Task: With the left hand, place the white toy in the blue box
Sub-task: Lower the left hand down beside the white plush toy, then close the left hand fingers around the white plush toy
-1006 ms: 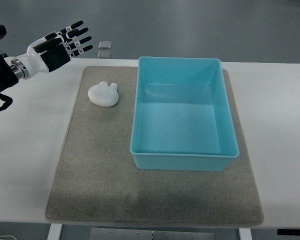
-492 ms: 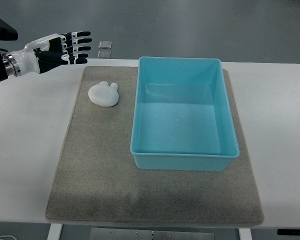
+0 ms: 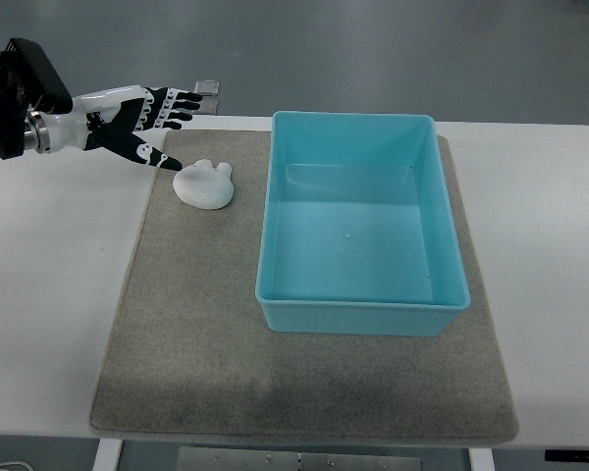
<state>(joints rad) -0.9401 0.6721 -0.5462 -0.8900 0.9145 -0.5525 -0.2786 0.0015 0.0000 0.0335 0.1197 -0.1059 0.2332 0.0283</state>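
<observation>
**Left hand turns its thumb down beside the white toy**

No brand, label or readable writing shows anywhere in the top view: the toy, the box and the mat are all plain.

The white toy lies on the grey mat, in the mat's far left corner and just left of the blue box, apart from its wall. It is a rounded lump with two short ear-like nubs at its far right end; its long axis runs roughly from near left to far right, the nubs pointing toward the box's far corner.

The left hand comes in from the left edge over the white table, fingers spread and straight, holding nothing. They reach toward the right, passing beyond the toy's far side, while the thumb angles down toward the toy, its tip just beside the toy's left edge; whether it touches cannot be told.

Compared with half a second ago, the hand has moved to the right and nearer the toy, and the thumb, then tucked along the fingers, now splays out toward the toy. The toy and the box lie where they were. The box is empty, standing on the mat's right half.
</observation>
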